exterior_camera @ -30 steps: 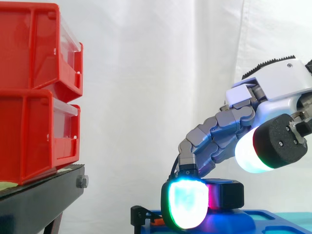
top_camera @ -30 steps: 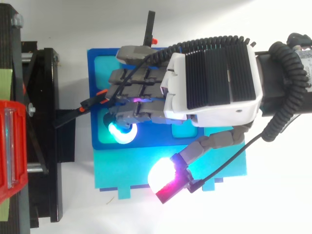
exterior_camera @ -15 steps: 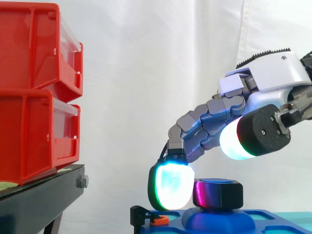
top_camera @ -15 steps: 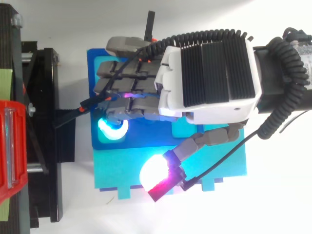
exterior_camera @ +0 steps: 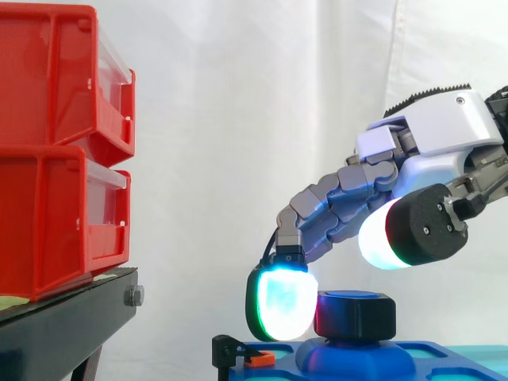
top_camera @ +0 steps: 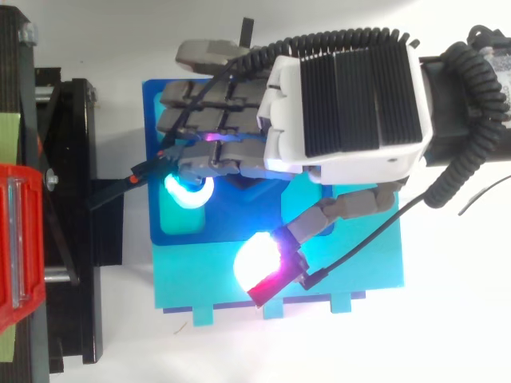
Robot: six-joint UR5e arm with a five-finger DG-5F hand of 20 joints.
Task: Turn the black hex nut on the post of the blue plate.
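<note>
The black hex nut (exterior_camera: 355, 316) sits on a rounded post of the blue plate (exterior_camera: 444, 357), whose dark blue part (top_camera: 215, 231) lies under the fingers. My hand (exterior_camera: 444, 135) hovers over the nut, fingers arched down in a relaxed curve. One cyan glowing fingertip (exterior_camera: 282, 302) hangs just left of the nut, level with it; I cannot tell whether it touches. The thumb pad (exterior_camera: 377, 234) floats above the nut, apart from it. From above, the hand (top_camera: 343, 104) covers the nut, with the cyan fingertip (top_camera: 188, 191) and the thumb pad (top_camera: 255, 263) spread wide.
Two stacked red bins (exterior_camera: 55, 151) stand on a black stand (exterior_camera: 63, 329) at the left. A black clamp with an orange piece (exterior_camera: 238, 353) grips the plate's left edge. A teal plate (top_camera: 351, 263) adjoins the blue one.
The fingers that were down around the nut lifted off it and the cyan fingertip moved left. Over the last half second the hand drifted slightly away from the side camera.
</note>
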